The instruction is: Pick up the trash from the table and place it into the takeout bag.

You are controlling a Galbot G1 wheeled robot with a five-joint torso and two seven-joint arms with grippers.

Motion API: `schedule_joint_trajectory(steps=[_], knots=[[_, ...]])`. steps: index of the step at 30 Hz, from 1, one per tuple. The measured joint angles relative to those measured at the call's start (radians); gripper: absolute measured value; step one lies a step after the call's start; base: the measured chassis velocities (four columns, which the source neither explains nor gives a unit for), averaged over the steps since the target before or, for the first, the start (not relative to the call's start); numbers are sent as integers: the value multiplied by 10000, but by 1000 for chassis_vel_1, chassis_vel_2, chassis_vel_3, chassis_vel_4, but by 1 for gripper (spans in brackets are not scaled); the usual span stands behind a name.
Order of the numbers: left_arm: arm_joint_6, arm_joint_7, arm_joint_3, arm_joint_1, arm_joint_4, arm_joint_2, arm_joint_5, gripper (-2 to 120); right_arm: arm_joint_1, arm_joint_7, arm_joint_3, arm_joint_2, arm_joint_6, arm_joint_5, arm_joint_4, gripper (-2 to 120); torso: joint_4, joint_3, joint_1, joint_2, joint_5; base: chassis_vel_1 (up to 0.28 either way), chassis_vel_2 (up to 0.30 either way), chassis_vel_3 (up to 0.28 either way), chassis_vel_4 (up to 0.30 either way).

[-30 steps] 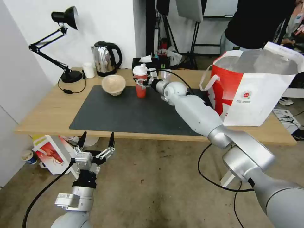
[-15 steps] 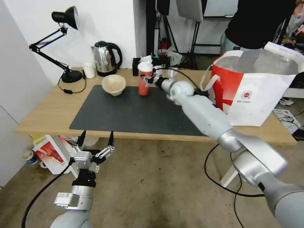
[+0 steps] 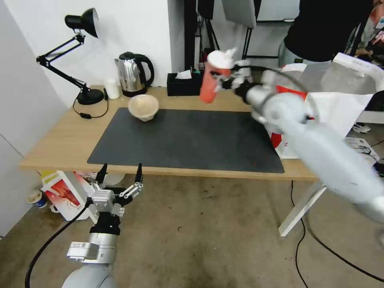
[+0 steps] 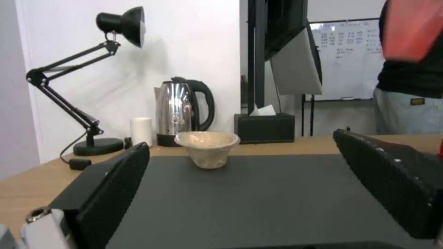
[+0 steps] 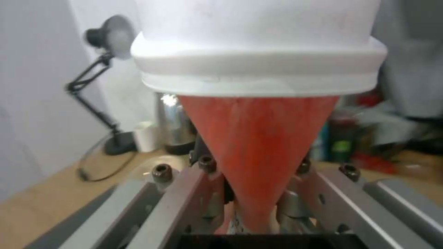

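- The right gripper is raised above the table's far edge, its fingers clamped on the cup.
- The cup is clear of the table, in the air and tilted, with its white lid uppermost and leaning toward the bag.
- In the right wrist view the cup sits wedged between the two metal fingers, the white lid close to the lens.
- The bag stands open at the table's right end, partly behind the right arm; its silvery lining shows at the mouth.
- The cup is near the bag's left rim but still outside it.
- The pulp bowl stands upright on the far left corner of the grey mat.
- In the left wrist view the bowl rests at the mat's far edge, in front of the kettle.
- The left gripper hangs low in front of the table's near edge, just above tabletop height, fingers spread wide and holding nothing.
- Its two black fingers frame the left wrist view, well apart.
- Along the table's back edge stand a black desk lamp, a small white cup, the kettle and a black tissue box.
- A white carton with a red picture lies on the floor under the table's left end.
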Motion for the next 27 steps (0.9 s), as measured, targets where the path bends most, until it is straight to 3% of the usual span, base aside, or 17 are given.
schedule_joint_trajectory(steps=[2,8,12,19,27], knots=[[0,0,5,-2,-1,0,0,99,-3,36,14,-33,-13,16,42,8,0,0,0,0,1,0,0,0,0],[-33,3,60,44,-97,-13,28,99,-483,1941,981,-2019,-745,411,1646,8,1,-1,-1,0,4,0,0,0,0],[-35,3,54,54,-154,-11,29,99,-501,2163,1251,-2386,-827,583,1668,8,5,1,0,-1,5,0,0,0,0],[-71,3,48,5,-169,54,-79,100,-435,2270,1931,-3130,-918,1623,806,8,3,1,0,-1,5,0,0,0,0],[-74,-23,19,-32,-132,207,-231,100,-292,1941,2003,-3362,-834,1967,-508,8,4,1,0,-1,3,0,0,0,0]])
